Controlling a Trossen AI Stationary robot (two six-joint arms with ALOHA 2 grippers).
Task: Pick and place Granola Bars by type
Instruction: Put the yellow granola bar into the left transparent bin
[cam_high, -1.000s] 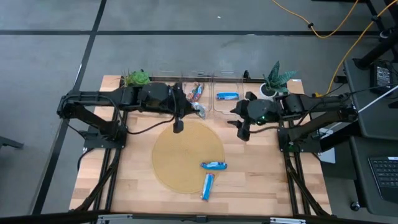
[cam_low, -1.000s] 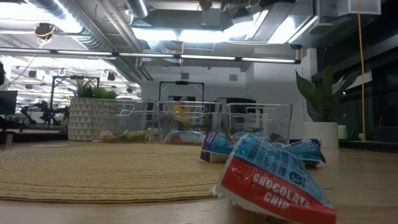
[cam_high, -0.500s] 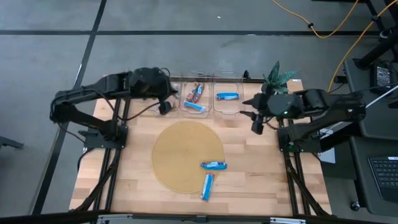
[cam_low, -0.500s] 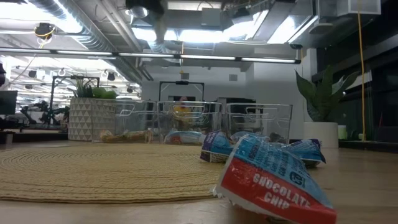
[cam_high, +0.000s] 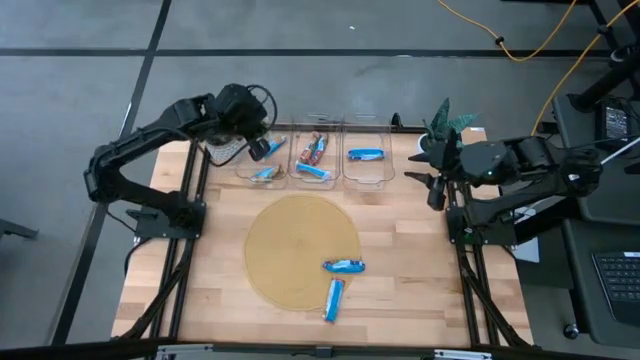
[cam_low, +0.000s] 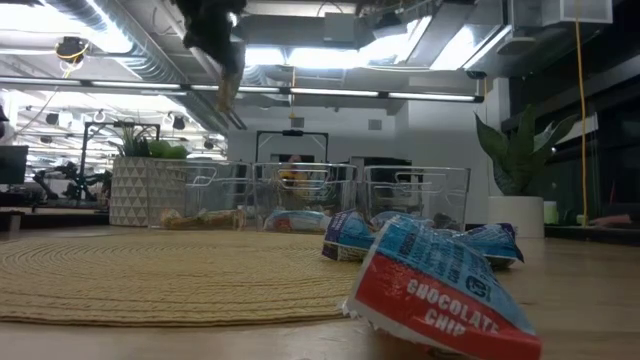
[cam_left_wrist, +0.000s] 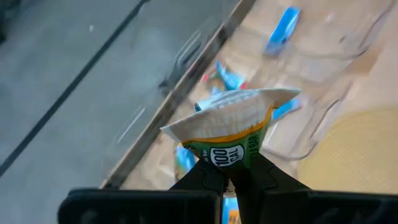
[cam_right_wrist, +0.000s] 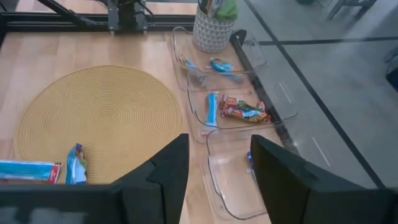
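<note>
Granola Bars: one wrapped bar with a white crimped end and a green-and-orange label (cam_left_wrist: 233, 134) is pinched between the left gripper's (cam_high: 262, 148) dark fingers (cam_left_wrist: 205, 177), held above the far-left clear plastic bin (cam_high: 258, 170), presumably for release among its own kind. That bin already holds two bars. The middle bin (cam_high: 316, 160) contains two red-brown bars (cam_high: 316, 148) and a blue one (cam_high: 313, 171); the right-hand bin (cam_high: 366, 160) has a single blue bar (cam_high: 365, 155). Grouping appears to follow type. Two blue-wrapped bars remain unsorted: one (cam_high: 344, 266) on the round woven straw mat (cam_high: 290, 245), one (cam_high: 334, 298) at its near edge on the wooden bench (cam_high: 420, 280). The right gripper (cam_high: 433, 185) waits near the bench's far right edge with its fingers (cam_right_wrist: 165, 171) spread and empty, clear of the bins. A potted plant (cam_high: 442, 128) stands beside it.
</note>
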